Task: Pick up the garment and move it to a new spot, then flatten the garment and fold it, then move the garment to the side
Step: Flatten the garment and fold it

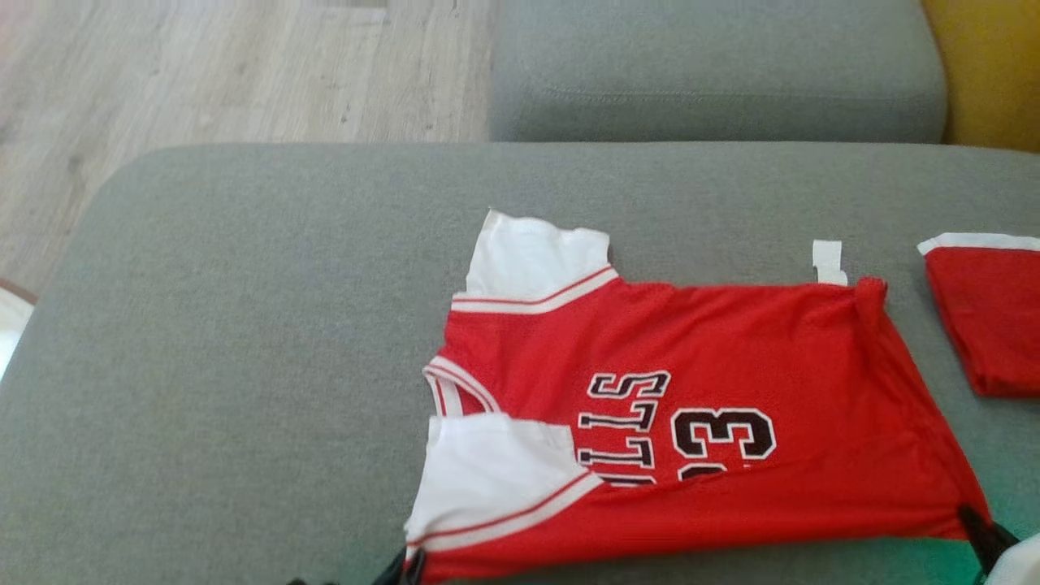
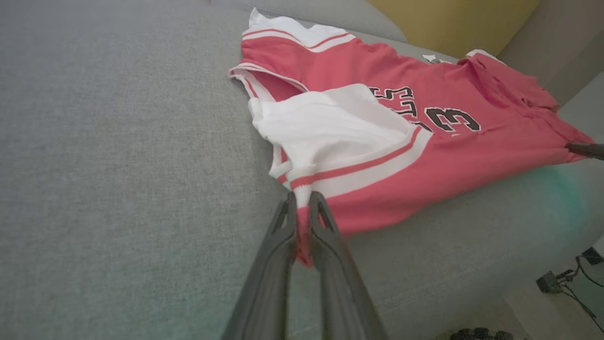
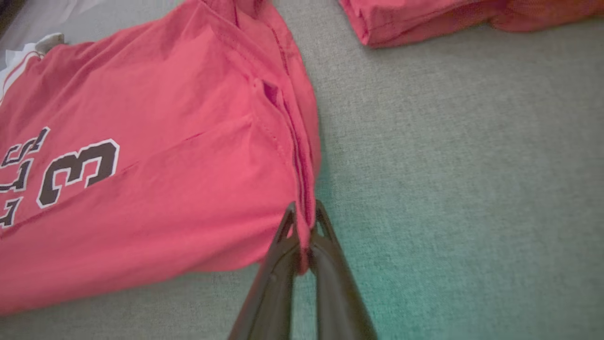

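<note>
Pinching the near shoulder corner of the jersey, left gripper (image 2: 302,196): fingers nearly closed, with red cloth and white striped trim caught between them. In the head view it sits between 6 and 7 o'clock, on the bottom edge.

Right gripper (image 3: 306,208): fingers likewise narrow, clamped on the near hem corner of the same jersey. In the head view it is at 4 o'clock.

Jersey (image 1: 731,349): red with white sleeves, red-striped bands, and black lettering and numerals outlined in white, print side up. It lies on the grey cushion (image 1: 244,366) and runs from the centre of the head view out to 4 o'clock. The collar points to 9 o'clock and the hem to 3 o'clock. Its near edge runs in a line between the two grippers. The near sleeve is folded over the chest; the far sleeve points to 12 o'clock.

White strip (image 1: 829,262): small, on the cushion at 2 o'clock, just beyond the jersey's far edge.

Second red garment (image 1: 991,325): folded, white band, at 3 o'clock, apart from the jersey.

Back cushion (image 1: 715,65): grey, at 12 o'clock.

Wood floor (image 1: 203,73): at 10 o'clock.

Yellow surface (image 1: 991,65): at 2 o'clock, in the corner.
</note>
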Motion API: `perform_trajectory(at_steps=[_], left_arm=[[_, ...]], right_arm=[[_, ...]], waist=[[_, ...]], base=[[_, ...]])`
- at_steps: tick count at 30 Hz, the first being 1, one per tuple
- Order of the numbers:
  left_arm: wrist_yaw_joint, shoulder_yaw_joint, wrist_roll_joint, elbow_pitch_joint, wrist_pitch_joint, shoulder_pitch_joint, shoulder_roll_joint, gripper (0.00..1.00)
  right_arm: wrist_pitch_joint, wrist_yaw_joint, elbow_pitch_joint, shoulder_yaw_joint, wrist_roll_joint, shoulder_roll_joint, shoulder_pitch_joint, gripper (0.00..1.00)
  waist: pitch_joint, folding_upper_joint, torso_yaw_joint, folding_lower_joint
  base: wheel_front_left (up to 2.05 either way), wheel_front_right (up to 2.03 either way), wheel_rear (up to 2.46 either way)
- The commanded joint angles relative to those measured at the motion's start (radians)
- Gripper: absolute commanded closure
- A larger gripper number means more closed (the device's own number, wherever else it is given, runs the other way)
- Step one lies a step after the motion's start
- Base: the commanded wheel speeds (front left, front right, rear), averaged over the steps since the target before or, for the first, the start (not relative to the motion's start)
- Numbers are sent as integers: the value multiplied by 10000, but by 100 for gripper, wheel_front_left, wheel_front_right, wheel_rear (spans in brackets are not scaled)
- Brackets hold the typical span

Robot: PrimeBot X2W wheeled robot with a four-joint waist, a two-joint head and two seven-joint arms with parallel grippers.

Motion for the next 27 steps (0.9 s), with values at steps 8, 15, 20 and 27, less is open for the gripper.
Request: perform_trajectory(at_steps=[8,15,20,27], left_arm=[[323,293,-176,-528,353,-99,378,100],[349,238,-100,-460,386,-334,304,0],[241,353,39,-748,505,-925,480,0],[-484,1210,140,-1401,1561,-3850,1355,0]], right_arm=[[221,65,-603,-251,-282,118,-83,100],[239,65,-956,-514,-586,254,-118,0],[87,65,-1550,-581,-661,308,-298,0],[185,65,-2584,-542,-778,527,-923,0]], waist=[[-79,-1,-161,3],[28,-1,-286,3],[279,-1,-420,3],[1345,-1,-736,3]], base=[[0,0,0],[0,0,0],[0,0,0],[0,0,0]])
